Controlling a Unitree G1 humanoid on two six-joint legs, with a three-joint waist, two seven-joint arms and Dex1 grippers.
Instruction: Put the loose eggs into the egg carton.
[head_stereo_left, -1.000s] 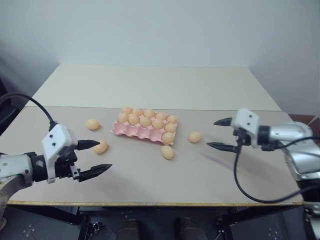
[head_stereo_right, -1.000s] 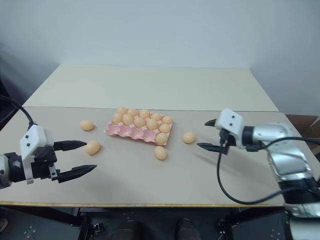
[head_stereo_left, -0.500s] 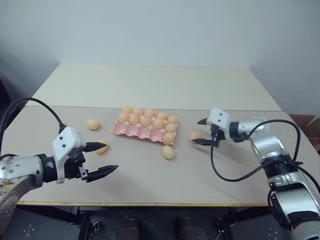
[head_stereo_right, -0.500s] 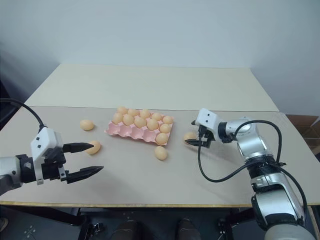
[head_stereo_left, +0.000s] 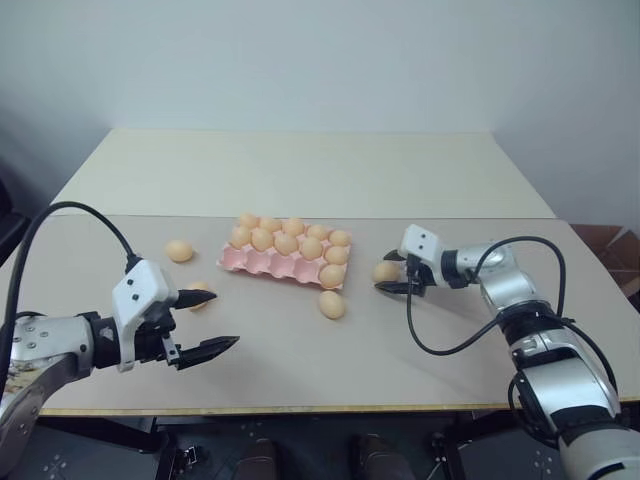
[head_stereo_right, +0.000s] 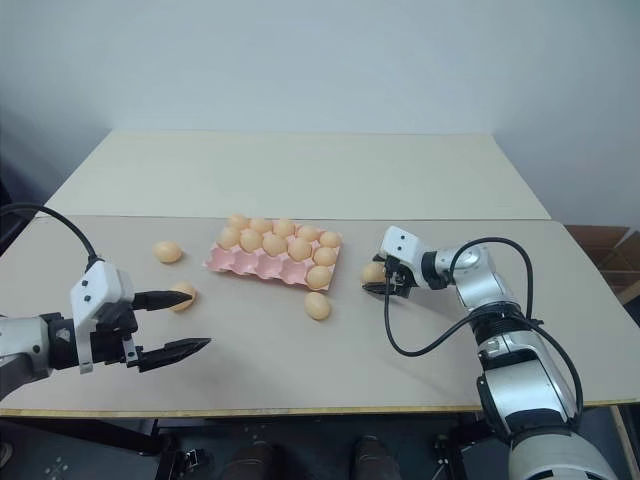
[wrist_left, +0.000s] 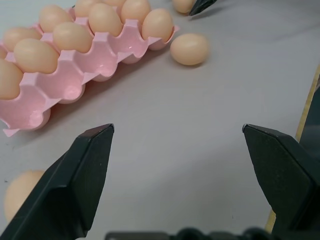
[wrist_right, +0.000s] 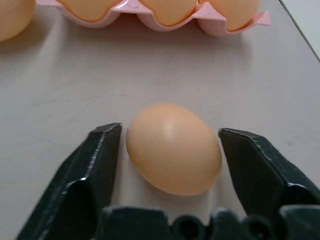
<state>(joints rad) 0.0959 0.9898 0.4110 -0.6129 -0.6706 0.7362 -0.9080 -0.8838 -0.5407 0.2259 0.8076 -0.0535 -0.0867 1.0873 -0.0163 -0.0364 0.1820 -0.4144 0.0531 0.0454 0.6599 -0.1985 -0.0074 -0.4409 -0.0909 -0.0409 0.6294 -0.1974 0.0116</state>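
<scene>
Now the right gripper (wrist_right: 170, 145) has a loose egg (wrist_right: 173, 148) between its jaws on the counter (head_stereo_left: 450, 350), just beside the egg carton (head_stereo_left: 262, 262); one finger touches it, a gap remains at the other. The left gripper (head_stereo_left: 205, 322) is wide open, empty.

Left hand (head_stereo_left: 205, 322) gapes wide; right hand (head_stereo_left: 388, 272) spread, extended forward.

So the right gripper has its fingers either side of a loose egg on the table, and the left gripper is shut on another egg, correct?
Not quite. The left gripper is open and holds nothing; the left wrist view shows its fingers spread wide over bare table. The rest stands: in the right wrist view the right gripper has its fingers either side of a loose egg.
</scene>
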